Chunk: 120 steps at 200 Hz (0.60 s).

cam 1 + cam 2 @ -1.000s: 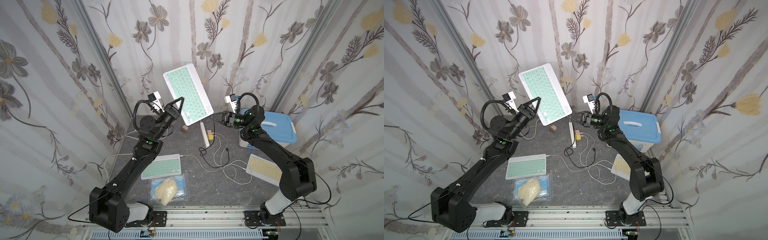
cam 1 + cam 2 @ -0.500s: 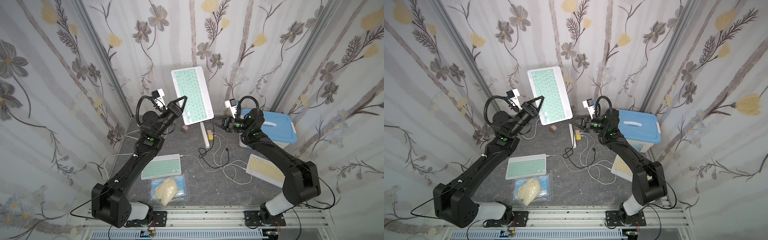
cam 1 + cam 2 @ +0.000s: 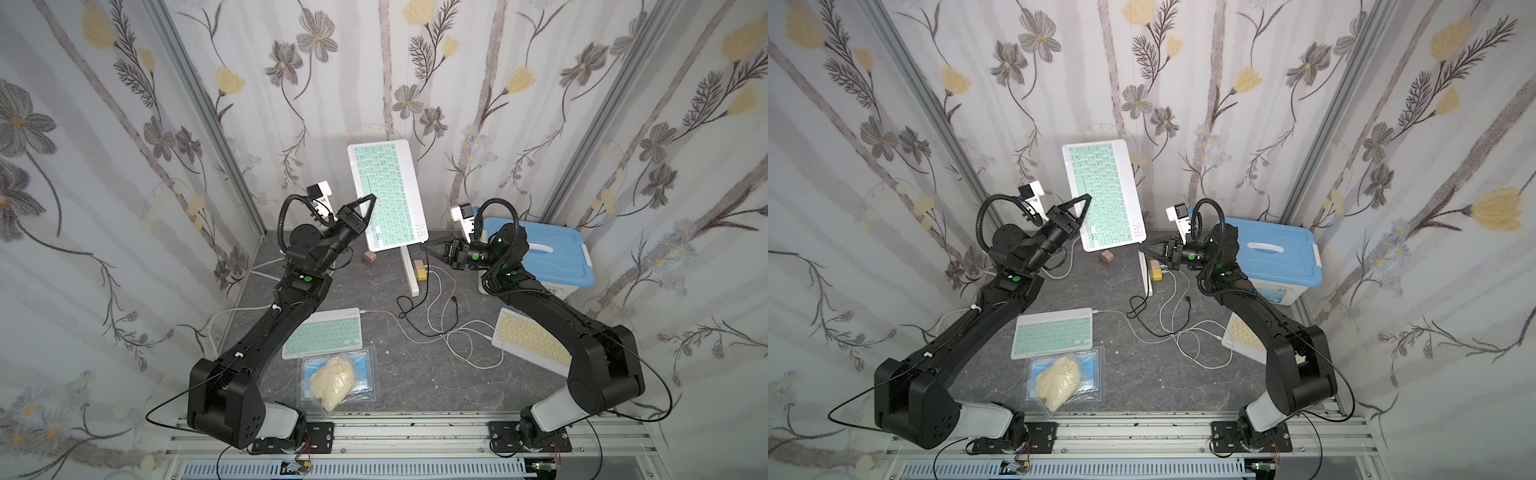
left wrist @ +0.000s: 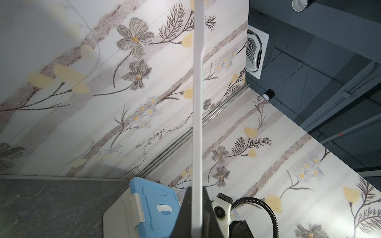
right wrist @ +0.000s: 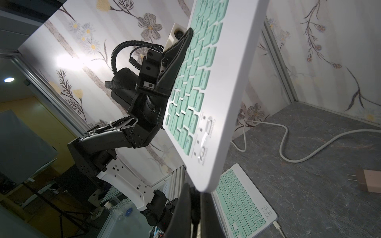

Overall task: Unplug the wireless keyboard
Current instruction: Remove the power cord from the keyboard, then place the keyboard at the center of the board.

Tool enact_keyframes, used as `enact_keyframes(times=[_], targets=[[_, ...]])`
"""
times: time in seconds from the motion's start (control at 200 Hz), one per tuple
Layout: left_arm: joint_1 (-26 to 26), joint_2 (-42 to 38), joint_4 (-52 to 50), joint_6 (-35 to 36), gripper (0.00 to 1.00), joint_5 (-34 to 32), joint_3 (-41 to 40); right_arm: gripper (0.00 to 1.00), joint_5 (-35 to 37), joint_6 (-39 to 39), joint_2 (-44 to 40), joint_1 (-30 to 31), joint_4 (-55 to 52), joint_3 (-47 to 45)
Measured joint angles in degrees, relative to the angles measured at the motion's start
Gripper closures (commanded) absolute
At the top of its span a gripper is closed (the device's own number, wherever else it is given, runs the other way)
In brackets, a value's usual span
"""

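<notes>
Fingers of the left gripper (image 3: 371, 199): clamped tight on one long edge of the mint wireless keyboard (image 3: 386, 191), one finger lying across its keys.
Fingers of the right gripper (image 3: 424, 246): pressed together, just beside the keyboard's lower corner; I cannot tell whether they pinch anything.
Keyboard's place: in the air over the back of the table (image 3: 415, 374), steeply tilted with one short end up, keys towards the top cameras.
Why held so: lifting and tilting it probably turns the lower end towards the right arm, so one arm can steady the body while the other works at the plug.
Black cable (image 3: 409, 305): looped on the table below, one strand rising towards the right gripper. It still runs up to the raised keyboard's lower corner, so the unplugging does not look done yet.
Both top views: the whole layout, with a second mint keyboard (image 3: 323, 332) and a yellow keyboard (image 3: 530, 340) flat on the table, each with a white lead.
Left wrist view: only the keyboard edge-on, a thin white strip (image 4: 196, 103) between the jaws, confirming the grip.
Right wrist view: the keyboard's corner (image 5: 208, 181) close above the closed right gripper (image 5: 194, 197).
</notes>
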Motion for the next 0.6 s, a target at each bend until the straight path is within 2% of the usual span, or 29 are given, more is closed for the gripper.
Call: enact_keyframes(times=[0.11, 0.37, 0.515, 0.6], targets=[[0.6, -0.7, 4.5, 0.0, 1.00, -7.1, 0.0, 1.00, -1.3, 0.0, 0.5, 0.4, -0.5, -0.9], [0.4, -1.6, 6.3, 0.2, 1.00, -9.1, 0.3, 1.00, -2.4, -1.0, 0.4, 0.0, -3.6, -1.8], [0.7, -3.1, 3.8, 1.6, 1.00, -9.3, 0.3, 1.00, -1.8, -2.6, -1.0, -1.4, -7.4, -2.1], [0.9, -4.5, -3.3, 3.4, 1.00, -9.2, 0.9, 1.00, -0.3, -3.3, -1.9, -3.0, -9.4, -2.4]])
